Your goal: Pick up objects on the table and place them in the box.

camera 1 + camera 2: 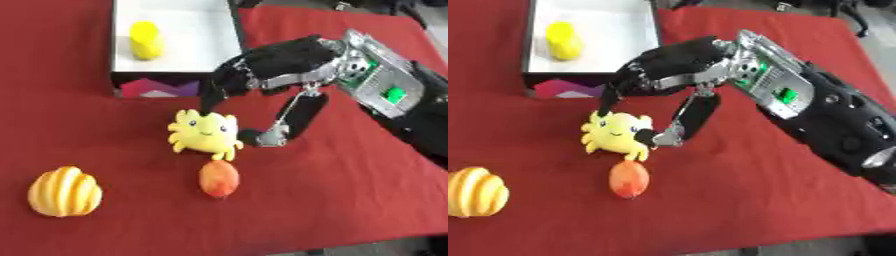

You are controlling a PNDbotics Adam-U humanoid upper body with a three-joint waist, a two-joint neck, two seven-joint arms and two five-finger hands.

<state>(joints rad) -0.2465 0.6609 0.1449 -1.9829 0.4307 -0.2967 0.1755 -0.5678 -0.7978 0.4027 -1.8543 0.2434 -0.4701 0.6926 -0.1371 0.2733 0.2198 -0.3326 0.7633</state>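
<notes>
A red cloth [350,200] is seen covering the whole table. At its far side, left of centre, a white-lined box [223,45] with a patterned front wall is placed; one yellow rounded object [146,40] is already lying inside it, so one item can be counted as done.

The right hand [284,67] is brought in from the right side and held low over the yellow crab plush [204,131], just in front of the box. Its fingers [213,92] are curved down to the top of the plush and its thumb [289,122] reaches to the plush's right side. The plush is bracketed but rests on the cloth; whether contact is made cannot be told, and the hand is judged not yet closed on it. The left hand is not shown in either view.

Three items are left on the cloth: the plush, a yellow ridged bread roll [64,192] near the left edge, and a small red-orange fruit [218,179] just in front of the plush, apparently touching one of its legs. The task is judged to be about a quarter complete.
</notes>
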